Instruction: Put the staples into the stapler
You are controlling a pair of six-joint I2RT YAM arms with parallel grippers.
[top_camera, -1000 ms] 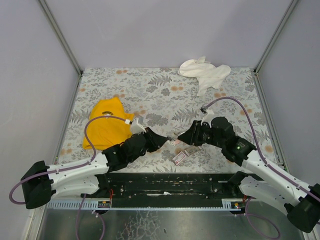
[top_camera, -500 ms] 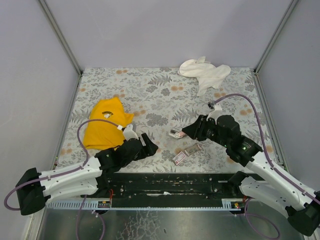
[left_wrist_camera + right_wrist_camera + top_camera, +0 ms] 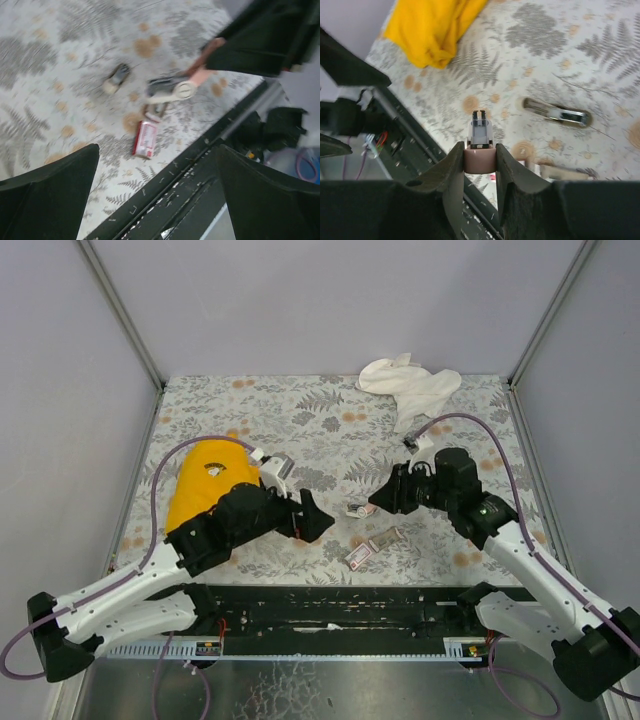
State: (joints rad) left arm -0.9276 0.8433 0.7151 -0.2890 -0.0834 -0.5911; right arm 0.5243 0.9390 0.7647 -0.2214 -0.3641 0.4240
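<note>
Near the middle of the top view, my right gripper (image 3: 376, 504) is clenched on the stapler (image 3: 354, 510), which sticks out to the left past my fingertips. From my right wrist I see its pink end pinched between both fingers (image 3: 454, 170), with the silvery inner channel pointing away from me over the leaf-patterned table (image 3: 300, 420). Just below and right of the stapler in the top view lies the dark-red box of staples (image 3: 359, 556), flat on the table with its pale label up. A small beige block (image 3: 388, 538) sits just beside the box's upper right end; I cannot tell whether the two touch. At centre right of my right wrist view a thin silvery piece (image 3: 560, 113) rests flat on the table, apart from everything I hold, and I cannot tell what it is. My left gripper (image 3: 313, 519) sits to the left of the stapler, jaws spread wide and holding nothing. Its own blurred view shows the stapler and the box in the gap between the two dark fingers. A yellow cloth (image 3: 205, 490) lies at the left of the table beside my left arm, and a white cloth (image 3: 410, 385) is crumpled at the back edge, right of centre.
</note>
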